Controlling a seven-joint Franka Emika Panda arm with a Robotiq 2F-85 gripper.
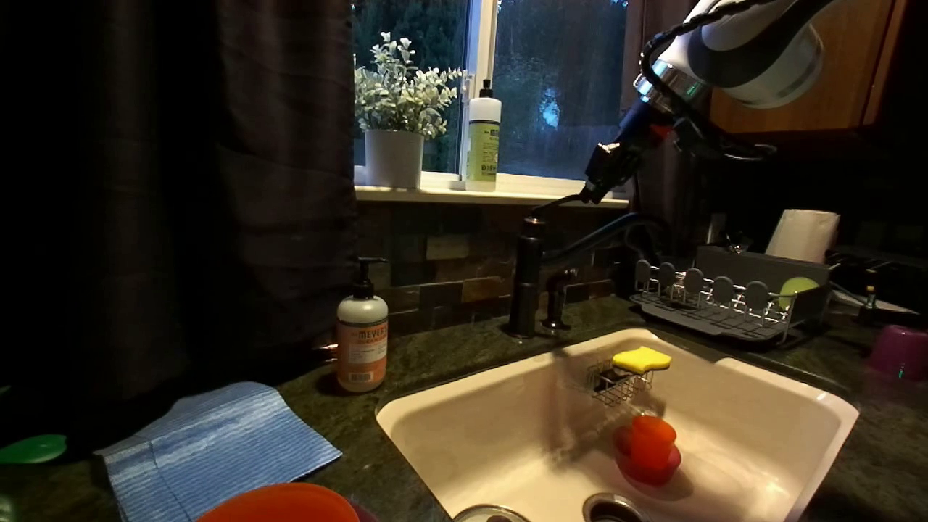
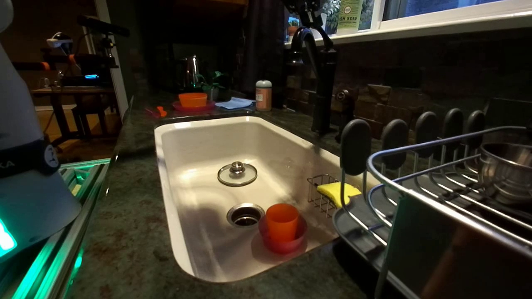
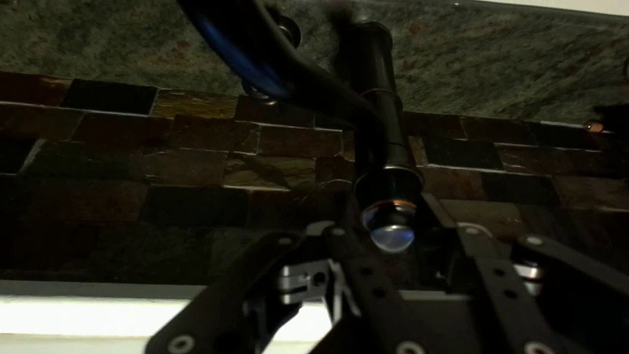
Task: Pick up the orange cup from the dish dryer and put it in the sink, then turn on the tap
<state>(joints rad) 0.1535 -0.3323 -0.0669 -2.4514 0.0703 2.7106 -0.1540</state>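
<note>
The orange cup sits in a pinkish-red bowl inside the cream sink. The dark tap stands behind the sink, its spout reaching forward. Its lever slants up from its top to my gripper, which is high above the counter; whether they touch is unclear. In the wrist view the fingers of my gripper stand apart, with the tap's shiny top showing between them. The dish dryer stands beside the sink.
A wire holder with a yellow sponge hangs on the sink wall. A glass lid lies in the sink. A soap bottle, blue cloth and orange-red dish are on the counter. The window sill holds a plant and bottle.
</note>
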